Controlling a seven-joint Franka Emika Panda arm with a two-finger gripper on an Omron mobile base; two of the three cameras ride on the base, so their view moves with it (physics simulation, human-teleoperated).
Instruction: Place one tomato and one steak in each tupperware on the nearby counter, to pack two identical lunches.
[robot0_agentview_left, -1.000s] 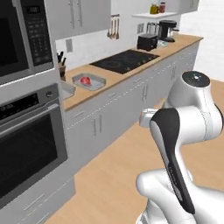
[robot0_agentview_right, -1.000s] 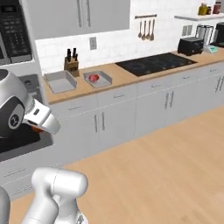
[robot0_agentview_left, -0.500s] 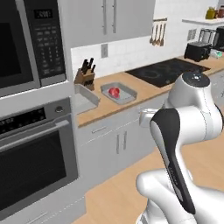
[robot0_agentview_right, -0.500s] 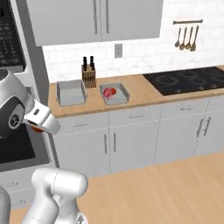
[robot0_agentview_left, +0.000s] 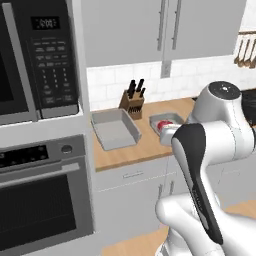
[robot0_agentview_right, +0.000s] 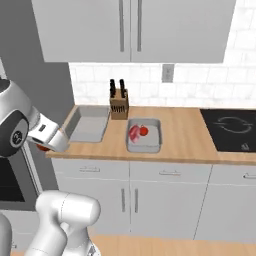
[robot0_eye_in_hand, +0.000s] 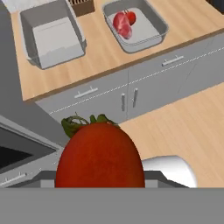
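Note:
A glossy red tomato (robot0_eye_in_hand: 100, 153) with a green stem fills the bottom of the hand view, and it hides the fingertips that grip it. My gripper (robot0_agentview_right: 44, 146) is shut on it, hanging in front of the counter (robot0_agentview_right: 185, 135) at its left end. Two grey tupperware stand side by side on the wood top. The left tupperware (robot0_eye_in_hand: 54, 37) (robot0_agentview_right: 87, 125) (robot0_agentview_left: 116, 131) is empty. The right tupperware (robot0_eye_in_hand: 148, 41) (robot0_agentview_right: 147, 144) holds a pinkish steak (robot0_eye_in_hand: 121, 24) (robot0_agentview_right: 134, 134) and a second tomato (robot0_eye_in_hand: 130, 17) (robot0_agentview_right: 143, 131) touching it.
A knife block (robot0_agentview_right: 119, 102) stands at the wall behind the two containers. The black stovetop (robot0_agentview_right: 232, 130) lies to the right. A wall oven (robot0_agentview_left: 40, 200) and a microwave (robot0_agentview_left: 45, 60) form a tall column on the left. Pale grey drawer fronts (robot0_eye_in_hand: 109, 94) run under the counter.
The whole scene has slid across both base views: the base has driven, so the counter with the two containers now stands nearer and straight ahead. The arm's pose looks the same.

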